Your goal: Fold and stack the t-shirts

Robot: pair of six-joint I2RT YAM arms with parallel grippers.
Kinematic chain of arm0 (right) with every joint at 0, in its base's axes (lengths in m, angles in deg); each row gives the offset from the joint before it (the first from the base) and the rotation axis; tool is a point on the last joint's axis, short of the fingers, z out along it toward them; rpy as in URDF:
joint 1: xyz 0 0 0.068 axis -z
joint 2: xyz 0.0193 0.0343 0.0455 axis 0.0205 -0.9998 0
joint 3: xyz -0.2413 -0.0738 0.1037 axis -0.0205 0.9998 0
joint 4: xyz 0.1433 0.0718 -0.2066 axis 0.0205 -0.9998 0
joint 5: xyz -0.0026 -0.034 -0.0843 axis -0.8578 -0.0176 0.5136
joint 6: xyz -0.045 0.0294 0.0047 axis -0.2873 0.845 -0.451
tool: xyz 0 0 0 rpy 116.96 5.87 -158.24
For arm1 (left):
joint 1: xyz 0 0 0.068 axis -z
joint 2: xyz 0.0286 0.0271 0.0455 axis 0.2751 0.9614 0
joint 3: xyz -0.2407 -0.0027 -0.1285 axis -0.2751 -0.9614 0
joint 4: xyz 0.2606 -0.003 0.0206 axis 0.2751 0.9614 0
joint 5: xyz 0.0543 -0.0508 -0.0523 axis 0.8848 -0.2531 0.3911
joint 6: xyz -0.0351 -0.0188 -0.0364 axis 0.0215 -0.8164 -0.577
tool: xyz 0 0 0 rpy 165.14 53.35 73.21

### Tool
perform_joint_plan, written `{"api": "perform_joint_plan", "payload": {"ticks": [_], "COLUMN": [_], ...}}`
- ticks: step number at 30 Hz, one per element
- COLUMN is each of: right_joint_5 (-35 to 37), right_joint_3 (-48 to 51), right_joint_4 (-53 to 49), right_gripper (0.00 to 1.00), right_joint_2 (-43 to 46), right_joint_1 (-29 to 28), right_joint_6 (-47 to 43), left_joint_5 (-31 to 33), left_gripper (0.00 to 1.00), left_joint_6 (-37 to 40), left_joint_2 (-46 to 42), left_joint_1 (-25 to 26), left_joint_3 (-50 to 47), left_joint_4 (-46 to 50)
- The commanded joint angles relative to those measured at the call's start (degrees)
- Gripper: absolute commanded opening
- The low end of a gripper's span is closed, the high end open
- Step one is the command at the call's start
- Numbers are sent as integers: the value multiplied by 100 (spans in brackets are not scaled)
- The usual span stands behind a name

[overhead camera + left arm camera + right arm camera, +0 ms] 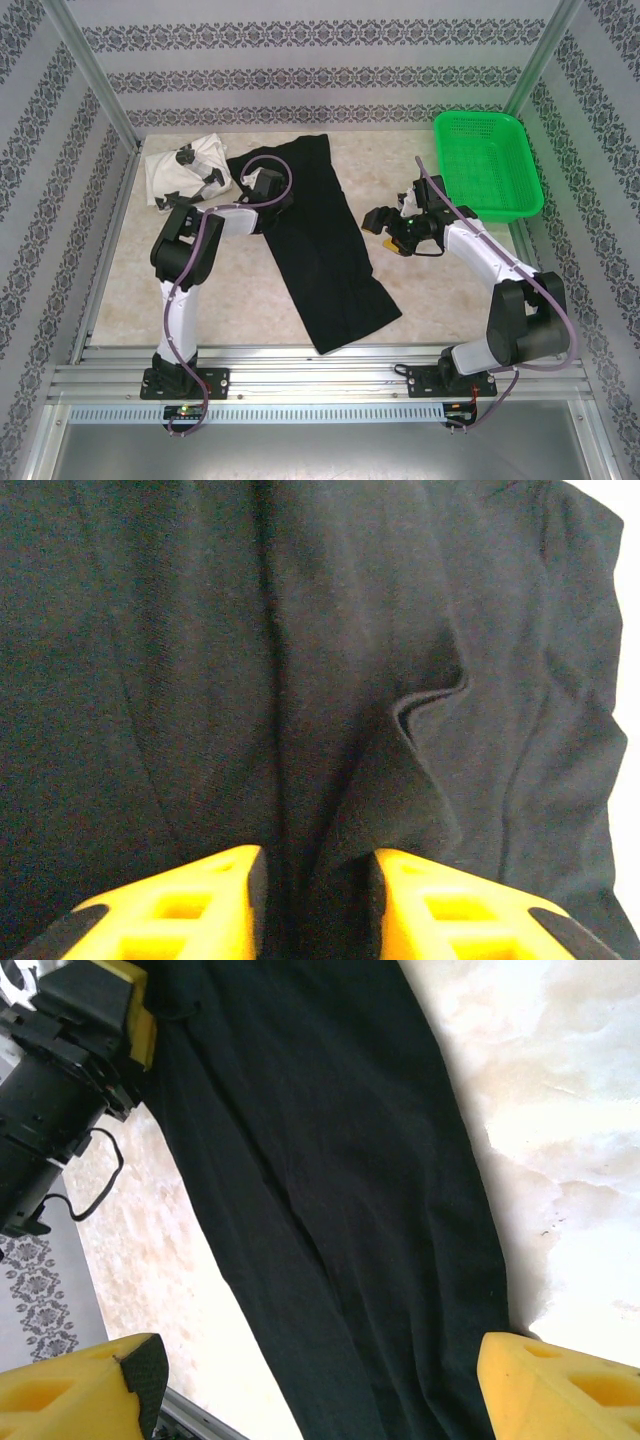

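The black t-shirt [325, 250] lies folded into a long strip running diagonally across the table. My left gripper [268, 190] is down on its upper left part. In the left wrist view its yellow fingers [180, 910] stand a little apart, with a raised fold of the black t-shirt [420, 760] in the gap of the left gripper [318, 900]. My right gripper [385, 222] hovers wide open beside the strip's right edge, and the right wrist view has the black t-shirt [320, 1160] below the right gripper [320, 1380], nothing held. The white t-shirt [185, 170] with black marks lies roughly folded at the back left.
A green mesh basket [490, 160] stands at the back right corner. The marbled table [240, 290] is bordered by metal rails at the near edge and patterned walls on three sides. The left arm's wrist [60, 1080] appears in the right wrist view.
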Motion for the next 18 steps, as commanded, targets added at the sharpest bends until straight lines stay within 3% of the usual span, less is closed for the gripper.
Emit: {"api": "perform_joint_plan", "payload": {"ticks": [1,4,8,12,14,18], "right_joint_5": [-108,-100,-126,-151,-144,-172], "right_joint_3": [79,83,63,49,50,7], "right_joint_4": [90,110,167,215,254,295], "right_gripper": [81,82,82,82,82,82], "right_joint_2": [-88,-126,-203,-266,-284,-373], "right_joint_1": [50,45,35,26,15,5], "right_joint_6": [26,26,55,75,87,105], "left_joint_5": [25,169,842,2293,2337,1738], "left_gripper": [39,50,52,56,56,58], "left_joint_6": [-450,-398,-354,-338,-99,726], "left_joint_2": [-300,-591,-1212,-1848,-1851,-1251], "left_joint_1": [29,32,68,210,208,203], "left_joint_3": [-206,-294,-460,-63,242,1439], "left_joint_4": [-690,-743,-234,1900,2364,3187]}}
